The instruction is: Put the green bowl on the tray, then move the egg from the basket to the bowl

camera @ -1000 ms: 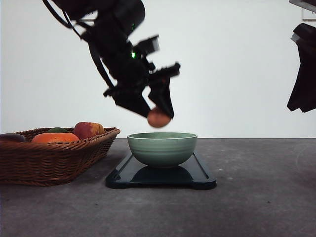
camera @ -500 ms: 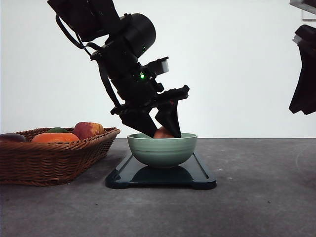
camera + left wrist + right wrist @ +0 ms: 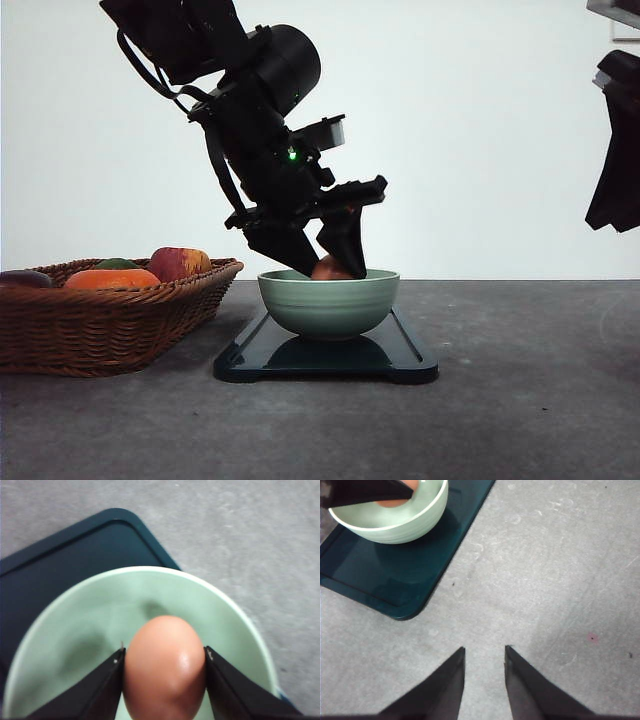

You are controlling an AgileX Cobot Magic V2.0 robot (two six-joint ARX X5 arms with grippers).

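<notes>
step: lower egg point(image 3: 165, 667) into bowl point(image 3: 328, 300), sitting on tray point(image 3: 325, 357)
left gripper point(image 3: 330, 258): clamped on egg, tips inside rim
right gripper point(image 3: 484, 666): narrow gap, empty
do: ease near bowl floor, then open

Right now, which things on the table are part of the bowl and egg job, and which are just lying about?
Part of the job:
green bowl, sitting on the tray
egg, gripped by the left gripper inside the bowl
basket

Just lying about:
orange fruit, in the basket
red apple, in the basket
right gripper, empty over bare table
</notes>
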